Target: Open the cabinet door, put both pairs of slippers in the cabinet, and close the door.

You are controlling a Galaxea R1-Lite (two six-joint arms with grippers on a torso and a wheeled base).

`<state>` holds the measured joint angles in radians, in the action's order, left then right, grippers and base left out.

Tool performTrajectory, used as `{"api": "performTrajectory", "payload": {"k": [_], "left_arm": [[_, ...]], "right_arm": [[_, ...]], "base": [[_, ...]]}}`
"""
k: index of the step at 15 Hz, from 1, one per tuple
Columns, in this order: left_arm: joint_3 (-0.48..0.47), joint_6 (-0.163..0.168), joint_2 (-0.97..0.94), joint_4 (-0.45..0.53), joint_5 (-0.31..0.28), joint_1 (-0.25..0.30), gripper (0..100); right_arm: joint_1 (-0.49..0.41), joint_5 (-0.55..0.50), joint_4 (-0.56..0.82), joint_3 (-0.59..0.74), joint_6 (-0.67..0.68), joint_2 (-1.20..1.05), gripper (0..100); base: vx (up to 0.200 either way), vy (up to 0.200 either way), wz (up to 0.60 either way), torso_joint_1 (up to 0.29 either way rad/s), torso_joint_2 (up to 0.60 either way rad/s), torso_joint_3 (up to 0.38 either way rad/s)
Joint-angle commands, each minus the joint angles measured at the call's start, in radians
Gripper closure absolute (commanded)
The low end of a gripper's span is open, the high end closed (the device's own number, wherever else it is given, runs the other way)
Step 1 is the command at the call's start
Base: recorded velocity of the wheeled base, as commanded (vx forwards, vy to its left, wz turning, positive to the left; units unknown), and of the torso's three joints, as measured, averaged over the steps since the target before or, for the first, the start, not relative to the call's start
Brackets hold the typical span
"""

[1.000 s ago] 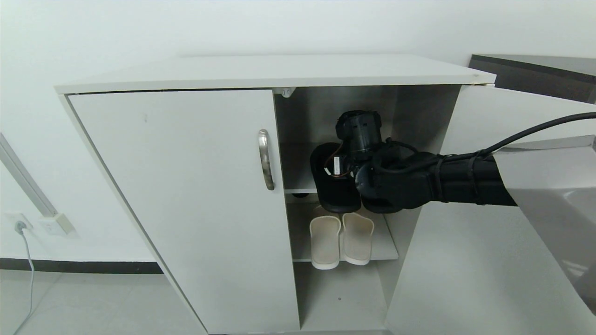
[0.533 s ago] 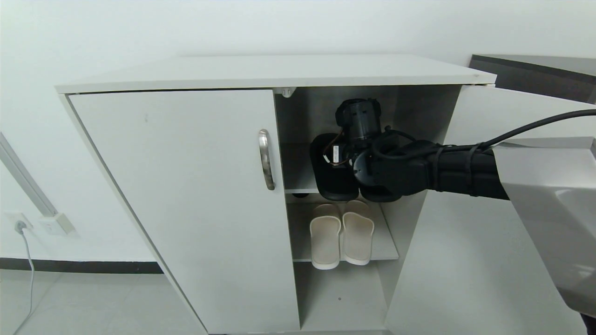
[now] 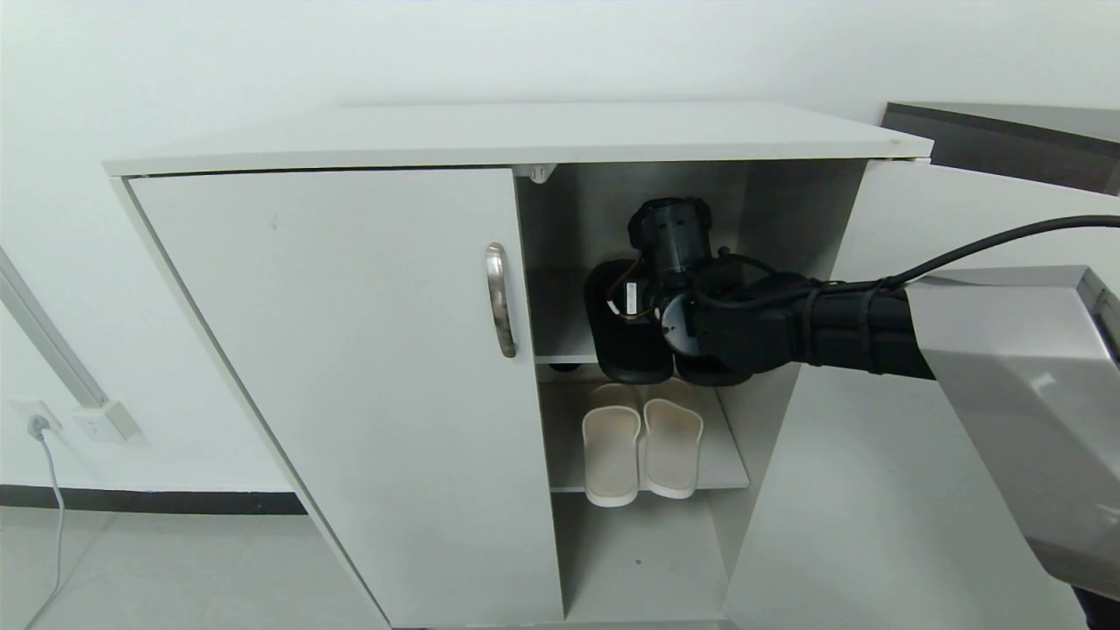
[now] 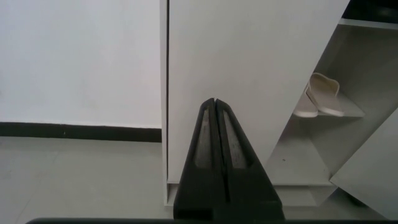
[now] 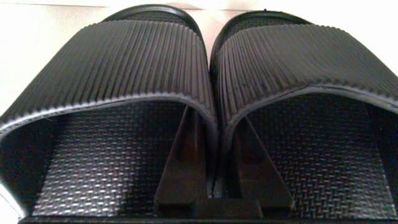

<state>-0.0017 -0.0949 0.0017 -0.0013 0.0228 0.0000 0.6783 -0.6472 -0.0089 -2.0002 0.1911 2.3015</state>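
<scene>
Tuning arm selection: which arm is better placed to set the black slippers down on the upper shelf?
Right. Its end effector grips the black slippers at the upper shelf; the left end effector is shut, outside, facing the closed door.

Head camera looks down at cabinet [image 3: 525, 131], left wrist low nearby, right wrist inside

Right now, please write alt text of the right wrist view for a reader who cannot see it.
The right gripper holds a pair of black ribbed slippers side by side, one jaw inside each slipper, pinching their inner walls together. A pale surface lies behind them.
</scene>
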Motion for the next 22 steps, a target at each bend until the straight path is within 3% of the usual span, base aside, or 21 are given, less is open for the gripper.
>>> {"api": "performTrajectory", "payload": {"k": [1,7,8,18,22], "left_arm": [[0.000,0.000,0.000,0.000,0.000,0.000,100],[-0.001,0.000,0.000,0.000,0.002,0.000,100],[0.000,0.000,0.000,0.000,0.002,0.000,100],[0.000,0.000,0.000,0.000,0.002,0.000,100],[0.000,0.000,0.000,0.000,0.002,0.000,100]], "right_arm": [[0.001,0.000,0.003,0.000,0.001,0.001,100],[0.003,0.000,0.007,0.000,0.008,-0.001,100],[0.003,0.000,0.009,0.001,0.008,-0.001,0],[0.041,-0.008,0.014,0.205,0.014,-0.175,0],[0.101,-0.011,-0.025,0.399,0.059,-0.332,0]], "base": [[0.000,0.000,0.00,0.000,0.00,0.000],[0.000,0.000,0.00,0.000,0.00,0.000],[0.000,0.000,0.00,0.000,0.00,0.000],[0.000,0.000,0.00,0.000,0.00,0.000],[0.000,0.000,0.00,0.000,0.00,0.000]]}}
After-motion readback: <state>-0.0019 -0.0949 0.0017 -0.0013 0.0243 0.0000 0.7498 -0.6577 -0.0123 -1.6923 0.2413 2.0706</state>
